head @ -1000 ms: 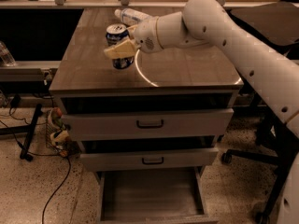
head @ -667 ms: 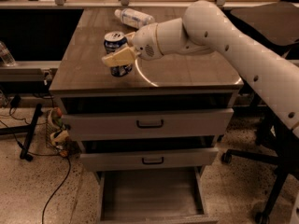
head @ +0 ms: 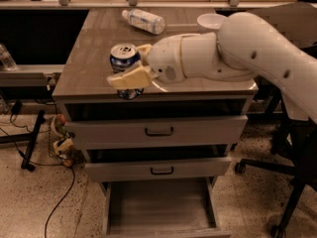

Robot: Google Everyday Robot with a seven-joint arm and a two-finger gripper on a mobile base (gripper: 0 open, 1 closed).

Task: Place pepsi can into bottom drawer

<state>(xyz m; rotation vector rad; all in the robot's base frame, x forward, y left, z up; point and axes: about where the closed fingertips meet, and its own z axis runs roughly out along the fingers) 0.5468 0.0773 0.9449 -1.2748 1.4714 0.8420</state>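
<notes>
The pepsi can (head: 122, 58), dark blue with a silver top and pull tab, is upright and held in my gripper (head: 130, 71) above the front left edge of the cabinet top. One cream finger (head: 130, 78) crosses the can's front and the other sits behind it. My white arm (head: 237, 48) reaches in from the right. The bottom drawer (head: 161, 208) is pulled out at the foot of the cabinet, below and to the right of the can. Its flat floor is bare.
A clear plastic bottle (head: 144, 20) lies on its side at the back of the cabinet top (head: 94, 48). A white bowl (head: 211, 20) sits at the back right. Two upper drawers (head: 158, 131) with black handles are slightly open. Cables and clutter lie on the floor at left.
My gripper has carried the can from the middle of the cabinet top forward to its front left edge. The can stays upright in the grasp.
</notes>
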